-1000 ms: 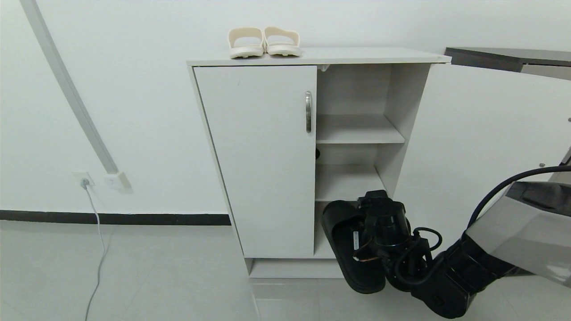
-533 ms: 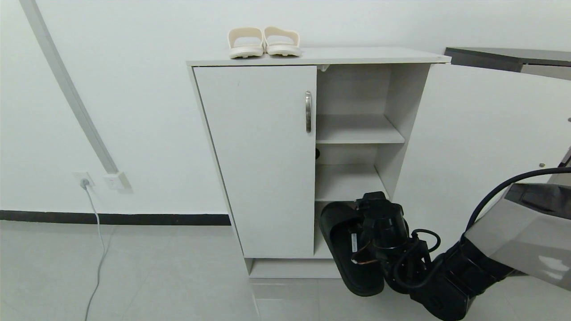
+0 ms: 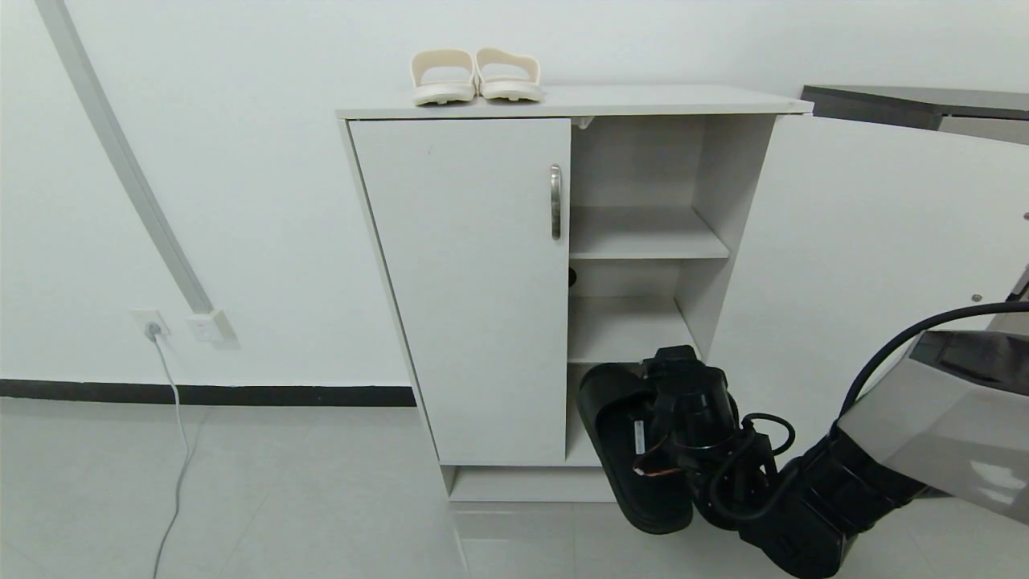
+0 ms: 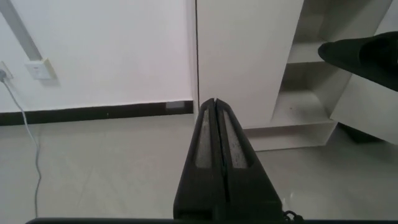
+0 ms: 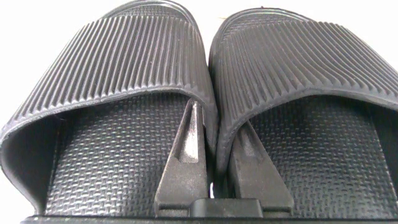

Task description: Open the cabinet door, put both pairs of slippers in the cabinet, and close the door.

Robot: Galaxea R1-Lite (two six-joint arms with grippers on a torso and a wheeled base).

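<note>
A white cabinet (image 3: 466,305) stands against the wall, its left door shut and its right door (image 3: 868,241) swung wide open. A cream pair of slippers (image 3: 476,76) rests on the cabinet top. My right gripper (image 3: 653,418) is shut on a black pair of slippers (image 3: 635,450), held tilted just in front of the bottom compartment (image 3: 580,446). In the right wrist view its fingers (image 5: 186,155) pinch the adjoining inner edges of the two black slippers (image 5: 124,81). My left gripper (image 4: 214,109) is shut on nothing, low over the floor and facing the cabinet (image 4: 242,56).
Two bare shelves (image 3: 643,233) (image 3: 623,330) lie above the bottom compartment. A metal handle (image 3: 555,202) is on the shut door. A wall socket (image 3: 150,328) with a trailing cable (image 3: 181,458) is to the left. A grey tabletop (image 3: 916,104) is behind the open door.
My right gripper, with the black slippers in it, has shifted very slightly left and down. My left gripper has shifted and turned a little; nothing else has moved.
</note>
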